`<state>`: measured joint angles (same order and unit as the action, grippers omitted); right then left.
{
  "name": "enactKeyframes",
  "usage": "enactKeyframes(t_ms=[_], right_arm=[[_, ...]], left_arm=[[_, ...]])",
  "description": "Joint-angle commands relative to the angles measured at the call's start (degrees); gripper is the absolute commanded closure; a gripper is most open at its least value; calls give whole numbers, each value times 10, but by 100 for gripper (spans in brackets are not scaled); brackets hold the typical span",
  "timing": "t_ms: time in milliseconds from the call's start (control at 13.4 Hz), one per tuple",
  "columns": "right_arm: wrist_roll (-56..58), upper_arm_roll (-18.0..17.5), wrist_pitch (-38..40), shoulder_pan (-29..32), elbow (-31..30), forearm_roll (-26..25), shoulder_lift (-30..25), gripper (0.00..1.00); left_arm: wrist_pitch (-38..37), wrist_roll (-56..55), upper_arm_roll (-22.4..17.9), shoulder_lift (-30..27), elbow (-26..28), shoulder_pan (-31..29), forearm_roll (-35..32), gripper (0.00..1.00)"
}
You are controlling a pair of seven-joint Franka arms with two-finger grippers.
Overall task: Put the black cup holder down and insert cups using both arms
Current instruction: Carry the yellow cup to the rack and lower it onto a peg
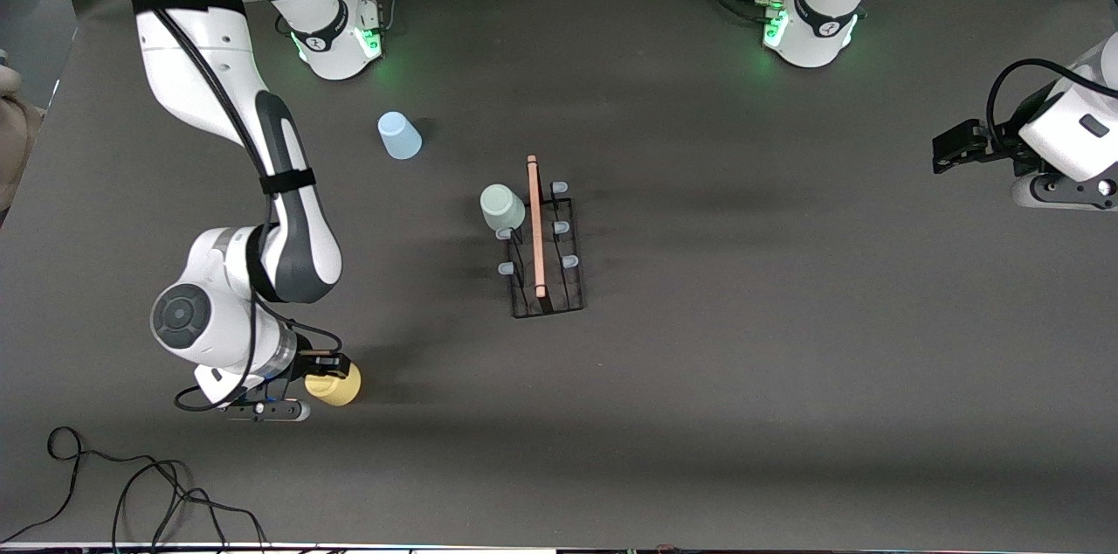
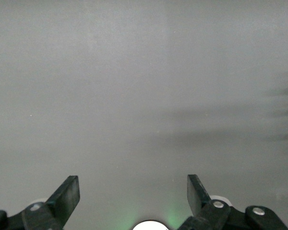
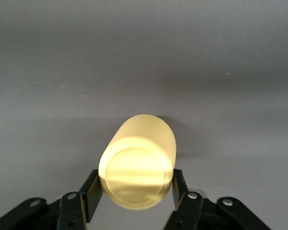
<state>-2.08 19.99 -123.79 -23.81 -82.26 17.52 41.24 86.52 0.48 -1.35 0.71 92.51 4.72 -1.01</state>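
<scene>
The black cup holder stands mid-table, its wooden rod handle on top. A pale green cup sits upside down on one of its pegs. A light blue cup stands upside down on the table, farther from the front camera than the holder and toward the right arm's end. The yellow cup is upside down, nearer the front camera and toward the right arm's end. My right gripper is shut on its base end. My left gripper waits open, holding nothing, at the left arm's end.
Loose black cables lie at the table's front corner at the right arm's end. The two green-lit arm bases stand along the table's back edge.
</scene>
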Motion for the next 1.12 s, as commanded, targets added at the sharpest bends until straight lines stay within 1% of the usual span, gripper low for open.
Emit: enactKeyframes(t_ms=[0,74,149,447,521,595,670,819,1042], right_arm=[[-21,-6,73,-29,-2,22,-71,80],[-51,-6,92,-47,1,36,-89,80],[-112,-6,94,-68,1,41,-104,80],[-335,1,92,-176,-1,32,-118,80],[-379,1,87,-197,0,22,-117,80],[-391,0,88,-207,-3,4,-117,80],[-391,0,94,-220,-6,-1,-116,80],[-394,0,94,-238,-18,-2,-113,80],[-395,0,94,-239,-19,-1,-110,80]], left_arm=[[-7,3,-2,-4,-3,7,-9,0],[-7,3,-2,-4,-3,7,-9,0],[-7,3,-2,-4,-3,6,-9,0],[-7,2,-2,-4,-3,7,-9,0],[-7,2,-3,-4,-3,7,-9,0],[-7,2,-2,-4,-3,6,-9,0],[-7,2,-3,-4,-3,6,-9,0],[-7,2,-3,-3,-3,6,-9,0],[-7,2,-2,-3,-3,7,-9,0]])
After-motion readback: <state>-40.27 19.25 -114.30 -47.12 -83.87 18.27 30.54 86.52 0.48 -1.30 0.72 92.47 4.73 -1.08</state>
